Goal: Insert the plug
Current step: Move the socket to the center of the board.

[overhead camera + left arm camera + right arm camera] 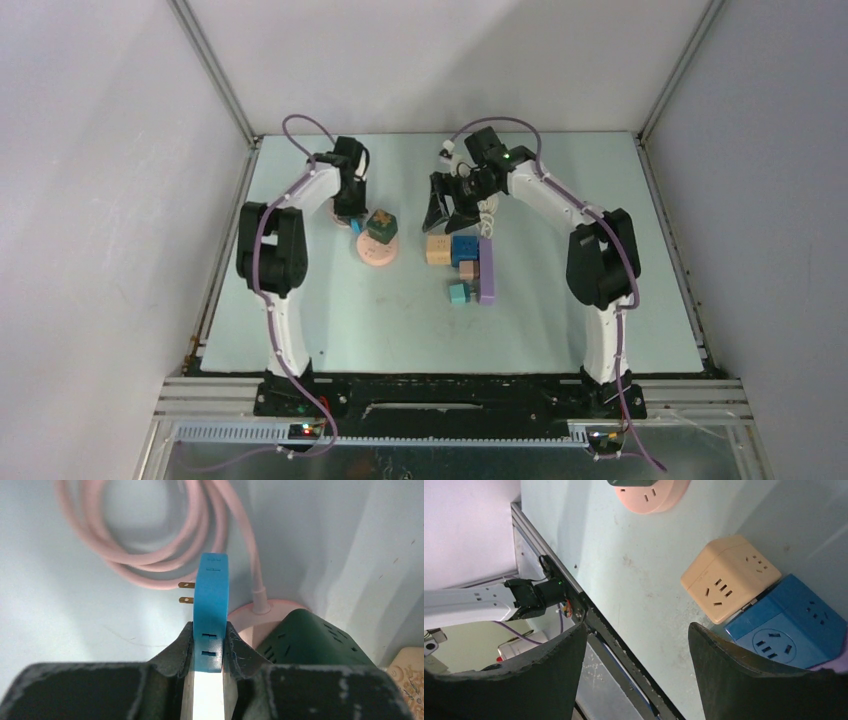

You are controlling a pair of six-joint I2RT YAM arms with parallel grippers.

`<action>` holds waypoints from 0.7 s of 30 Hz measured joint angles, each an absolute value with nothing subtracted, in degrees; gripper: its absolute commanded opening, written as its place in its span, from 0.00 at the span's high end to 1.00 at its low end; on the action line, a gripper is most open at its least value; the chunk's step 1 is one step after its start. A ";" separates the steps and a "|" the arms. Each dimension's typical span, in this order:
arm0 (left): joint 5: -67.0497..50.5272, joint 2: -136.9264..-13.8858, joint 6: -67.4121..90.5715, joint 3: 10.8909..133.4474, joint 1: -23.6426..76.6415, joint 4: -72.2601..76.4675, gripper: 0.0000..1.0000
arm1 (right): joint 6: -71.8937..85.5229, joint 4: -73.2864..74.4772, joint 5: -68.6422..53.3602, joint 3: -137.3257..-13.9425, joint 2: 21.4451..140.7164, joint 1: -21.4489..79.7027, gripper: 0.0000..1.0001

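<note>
Clamped the blue plug (212, 590) in the left gripper (210, 630), fingers (181, 647) pressed narrow against both of its flat sides. Showed two brass prongs (186, 592) sticking out to the left in the wrist view, bare and in no slot. Held the plug over the table (60, 630), just beside the round pink socket (247, 620) and the dark green cube (310, 640) sitting on it. Lay coiled on the table beyond the plug, the pink cord (150, 550), with one end running into the pink socket.

Hung the right gripper (636, 630) over the table with fingers (734, 680) spread wide and nothing between them. Found beneath and ahead of it a tan cube (729, 577) touching a blue cube (786, 625), both with slots facing up. Seen from above, stood well apart from the left gripper, near a purple strip (486, 270) lying against the blue cube.
</note>
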State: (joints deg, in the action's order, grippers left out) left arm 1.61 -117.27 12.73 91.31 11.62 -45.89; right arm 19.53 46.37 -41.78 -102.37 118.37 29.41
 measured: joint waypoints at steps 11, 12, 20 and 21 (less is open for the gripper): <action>0.84 -89.01 13.72 82.85 10.39 -42.68 1.00 | 21.08 44.75 -42.57 -106.85 116.36 28.80 0.22; -1.41 -83.90 15.55 79.33 10.04 -40.58 1.00 | 21.28 44.53 -42.87 -107.37 116.36 28.80 0.22; -15.77 -56.77 39.07 39.03 9.02 -13.34 1.00 | 22.94 42.02 -46.68 -111.00 119.17 28.80 0.20; -16.16 -55.46 41.60 35.27 9.02 -10.68 1.00 | 23.05 41.80 -46.98 -111.00 119.59 28.80 0.19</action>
State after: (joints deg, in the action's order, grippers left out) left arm -16.16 -55.46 41.60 35.27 9.02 -10.68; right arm 23.05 41.80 -46.98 -111.00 119.59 28.80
